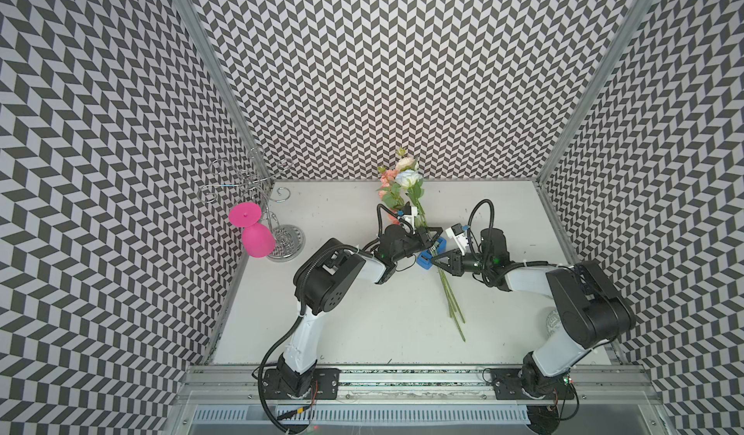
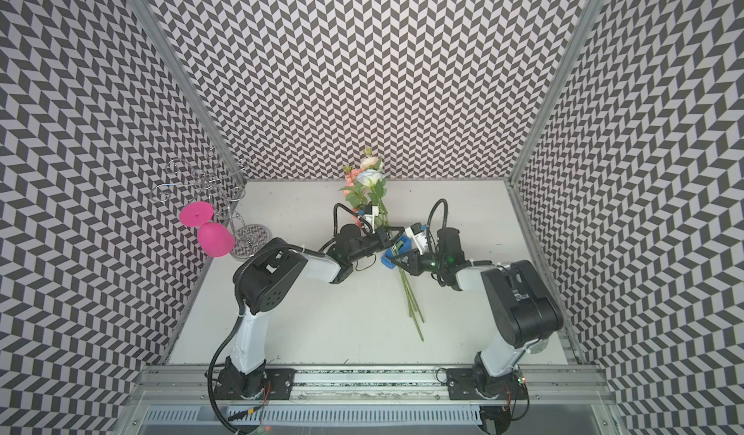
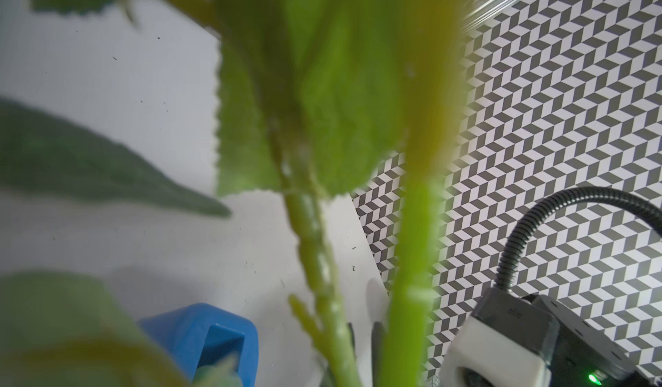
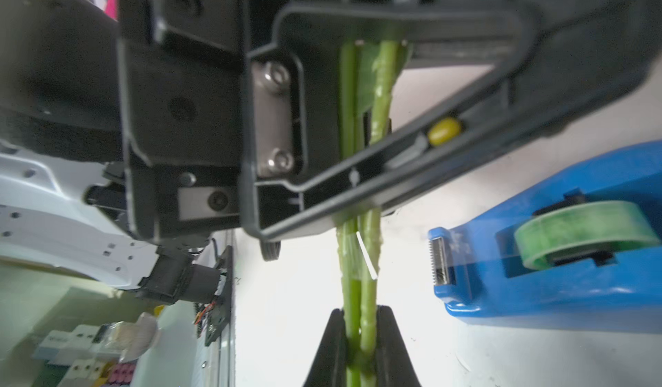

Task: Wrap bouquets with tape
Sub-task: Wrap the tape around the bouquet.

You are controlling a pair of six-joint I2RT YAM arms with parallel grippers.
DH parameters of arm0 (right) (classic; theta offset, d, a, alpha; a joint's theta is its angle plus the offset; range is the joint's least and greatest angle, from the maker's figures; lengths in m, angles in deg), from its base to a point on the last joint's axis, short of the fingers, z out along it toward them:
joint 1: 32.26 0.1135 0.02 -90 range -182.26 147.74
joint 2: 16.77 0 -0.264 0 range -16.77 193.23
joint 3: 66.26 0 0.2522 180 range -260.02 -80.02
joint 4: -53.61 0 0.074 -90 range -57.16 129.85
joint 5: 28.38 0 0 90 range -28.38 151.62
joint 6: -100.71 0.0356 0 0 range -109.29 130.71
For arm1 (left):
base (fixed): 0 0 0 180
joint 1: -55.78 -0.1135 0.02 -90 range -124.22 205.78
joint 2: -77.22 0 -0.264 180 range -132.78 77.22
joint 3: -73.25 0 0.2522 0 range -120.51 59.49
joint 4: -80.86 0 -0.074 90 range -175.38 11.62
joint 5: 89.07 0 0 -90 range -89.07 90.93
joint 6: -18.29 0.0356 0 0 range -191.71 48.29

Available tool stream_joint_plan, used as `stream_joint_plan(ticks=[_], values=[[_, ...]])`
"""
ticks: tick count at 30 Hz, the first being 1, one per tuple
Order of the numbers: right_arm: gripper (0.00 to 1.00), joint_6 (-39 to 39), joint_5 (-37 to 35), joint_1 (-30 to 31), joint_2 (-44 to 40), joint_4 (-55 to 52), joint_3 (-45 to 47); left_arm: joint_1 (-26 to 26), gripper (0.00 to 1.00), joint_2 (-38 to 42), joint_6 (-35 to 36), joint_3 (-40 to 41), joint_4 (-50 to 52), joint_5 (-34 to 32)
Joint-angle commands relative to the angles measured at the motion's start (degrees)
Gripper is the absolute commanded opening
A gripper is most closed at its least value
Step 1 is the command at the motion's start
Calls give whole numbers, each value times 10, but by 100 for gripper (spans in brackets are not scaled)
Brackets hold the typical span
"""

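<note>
Showing, in both top views, nearest the arm bases, the bare stem ends of the bouquet (image 1: 446,292) (image 2: 406,292) lying on the white table (image 1: 362,312) and fanning slightly apart. Showing next the right gripper (image 1: 434,260) (image 2: 396,260) reaching in from the right and meeting those stems. Confirming the grip only in the right wrist view, with two black fingers (image 4: 390,331) pressing together and pinching the green stems between them. Revealing there too, and in neither top view, a glossy clear film (image 4: 365,256) lying across the stems just beyond the pinch, plus the serrated cutter (image 4: 439,260) of the blue tape dispenser (image 4: 573,288) sitting on the table just beside the stems and carrying a pale green tape roll (image 4: 587,231). Half hiding that dispenser (image 1: 424,260) (image 2: 388,260) in both top views under the two grippers. Showing just beyond it the left gripper (image 1: 428,235) (image 2: 388,233) straddling the same stems, while leaving the state of its jaws, gripping or loose, impossible to tell in any view. Filling the left wrist view with blurred leaves (image 3: 322,98) and stems, admitting only a blue corner of the dispenser (image 3: 215,338). Showing farthest the peach, pink and white blooms rising before the back wall (image 1: 362,91), and, well apart at the left, a pink goblet (image 1: 257,240) at a wire stand (image 1: 249,183).
</note>
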Motion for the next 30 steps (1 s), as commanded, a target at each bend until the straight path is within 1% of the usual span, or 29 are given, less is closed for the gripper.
stream_joint_plan(ticks=[1,2,3,6,8,10,12,13,14,15,17,18,19,20,22,23,24,25,26,27,30], values=[[0,-69,-184,23,-33,-56,1,14,44,15,10,-9,1,7],[0,-79,-219,37,-44,-65,-1,15,51,22,25,-12,35,-2],[0,-84,-252,50,-56,-71,-1,15,55,30,36,-12,62,-14],[0,-90,-324,82,-83,-78,-7,19,62,45,54,-25,154,-46],[0,-100,-374,107,-89,-97,-20,20,64,50,65,-35,205,-63],[0,-118,-419,135,-81,-126,-41,22,63,54,78,-44,236,-77],[0,-125,-437,153,-70,-148,-55,25,59,54,88,-52,256,-85],[0,-124,-440,157,-67,-149,-57,26,55,53,90,-56,262,-84],[0,-121,-439,160,-64,-149,-58,27,45,53,93,-57,265,-84],[0,-114,-441,161,-63,-146,-56,29,31,53,94,-57,267,-85],[0,-111,-433,162,-64,-143,-56,29,14,52,100,-60,280,-84],[0,-110,-429,162,-65,-140,-55,29,7,51,103,-63,288,-85],[1,-112,-425,162,-65,-139,-55,28,3,51,103,-62,291,-85],[2,-114,-421,161,-65,-139,-56,27,0,50,100,-60,289,-82],[6,-118,-412,161,-66,-139,-56,23,0,48,90,-53,273,-73],[12,-118,-409,161,-67,-139,-54,22,0,48,86,-49,261,-69],[21,-115,-394,155,-70,-135,-50,21,0,49,84,-43,244,-67],[31,-111,-369,145,-76,-129,-44,21,0,51,83,-39,234,-66],[38,-103,-320,127,-83,-112,-31,20,0,53,80,-34,216,-60],[42,-90,-261,103,-89,-88,-17,18,0,53,78,-28,194,-52],[46,-48,-109,46,-89,-37,3,14,0,57,72,-10,130,-34]])
